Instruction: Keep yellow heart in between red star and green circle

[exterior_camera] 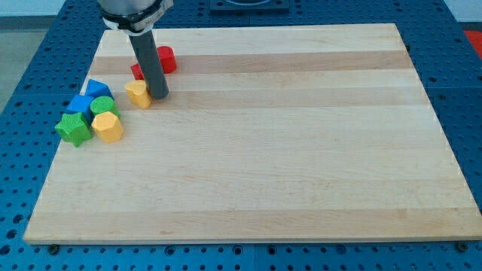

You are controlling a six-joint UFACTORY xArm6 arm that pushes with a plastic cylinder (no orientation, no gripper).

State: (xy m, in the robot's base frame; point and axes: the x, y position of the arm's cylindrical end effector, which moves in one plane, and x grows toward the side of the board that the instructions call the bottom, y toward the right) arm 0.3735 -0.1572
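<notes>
My arm carried no claw, only the rod, so nothing was held; my tip (pixel 160 97) sat on the table (pixel 301 150) just right of the yellow heart (pixel 138 94), seemingly touching its right side. Just beyond, at the far left, lay two red blocks: one (pixel 166 59) partly behind the rod, and another (pixel 138 71) mostly hidden, which I took for the red star. The green circle (pixel 102 106) sat nearer and left, crowded among two blue blocks (pixel 97 89) (pixel 77 104), a yellow hexagon (pixel 108 126) and a green star (pixel 74 129). The heart already lay roughly between the targets, so I judged only a short, gentle nudge leftward was wanted, without disturbing the cluster.
</notes>
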